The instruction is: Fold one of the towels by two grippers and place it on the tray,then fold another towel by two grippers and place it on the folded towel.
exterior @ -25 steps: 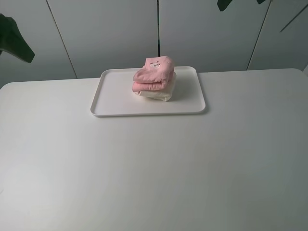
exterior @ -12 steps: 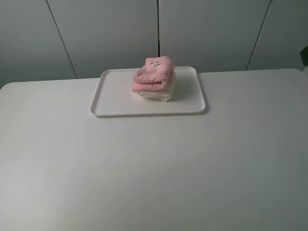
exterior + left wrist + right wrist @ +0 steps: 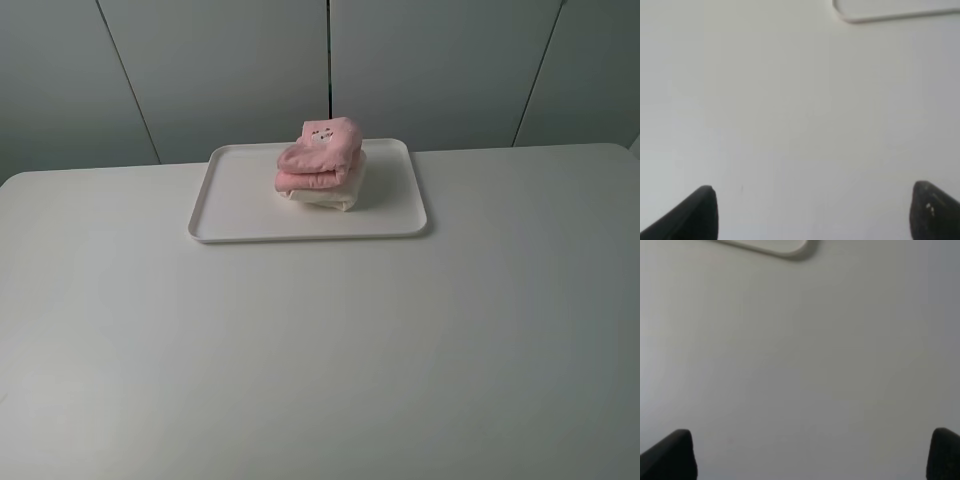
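The flat white rectangular plastic tray (image 3: 240, 205) with rounded corners and a low rim is taken as the landmark; it is seated on the plain white bench (image 3: 320, 350), toward the bench's far edge.

Inside the tray, toward its far right portion, the cream terry cloth towel (image 3: 335, 198) is laid as a thick folded bundle. The pale pink terry cloth towel (image 3: 320, 155) is stacked directly on top of the cream towel, folded, with its small dark embroidered mark turned upward. Both towels are contained within the tray rim.

In the exterior high view, neither arm is visible.

In the left wrist view, the left claw (image 3: 815, 212) is shown with its two black fingertips (image 3: 700, 215) set wide apart over bare bench, nothing being held between them. One rounded corner of the tray (image 3: 865, 17) is seen well away from the claw.

In the right wrist view, the right claw (image 3: 812, 455) is likewise shown spread wide and empty over bare bench, with its fingertips (image 3: 675, 455) at the picture's edges. A rounded tray corner (image 3: 790, 250) is seen well apart from it.
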Robot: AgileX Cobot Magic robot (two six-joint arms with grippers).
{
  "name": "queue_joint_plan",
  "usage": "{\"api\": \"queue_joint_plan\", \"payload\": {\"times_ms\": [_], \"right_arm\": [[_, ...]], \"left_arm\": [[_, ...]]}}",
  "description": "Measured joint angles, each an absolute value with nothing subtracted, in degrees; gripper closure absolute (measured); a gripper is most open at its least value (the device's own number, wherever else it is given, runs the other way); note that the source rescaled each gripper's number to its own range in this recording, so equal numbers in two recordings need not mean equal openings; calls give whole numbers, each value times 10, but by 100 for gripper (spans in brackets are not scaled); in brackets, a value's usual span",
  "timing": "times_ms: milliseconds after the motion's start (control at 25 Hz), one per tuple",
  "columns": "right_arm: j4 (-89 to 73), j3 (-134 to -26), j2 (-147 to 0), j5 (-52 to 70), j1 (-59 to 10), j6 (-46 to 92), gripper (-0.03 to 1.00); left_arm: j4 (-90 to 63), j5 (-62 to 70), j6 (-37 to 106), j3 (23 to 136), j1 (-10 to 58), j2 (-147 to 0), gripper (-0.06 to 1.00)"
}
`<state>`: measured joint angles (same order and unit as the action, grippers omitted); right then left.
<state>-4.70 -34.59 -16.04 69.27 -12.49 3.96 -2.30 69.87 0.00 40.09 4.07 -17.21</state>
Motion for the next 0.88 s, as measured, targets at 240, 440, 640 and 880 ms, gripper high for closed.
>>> {"api": "queue_joint_plan", "payload": {"times_ms": [240,440,640,880], "right_arm": [[-53,-316,-28,695,-125,40,-3],[-53,-316,-2,696,-125,41,-3],[-54,-301,-1,651,-125,41,-3],[-55,-293,0,631,-125,41,-3]], "left_arm": [[-14,702,0,374,41,-31,-5],[-4,703,-16,350,41,-3,-5],[10,706,-24,327,41,-1,-5],[11,654,-15,310,41,0,-5]]}}
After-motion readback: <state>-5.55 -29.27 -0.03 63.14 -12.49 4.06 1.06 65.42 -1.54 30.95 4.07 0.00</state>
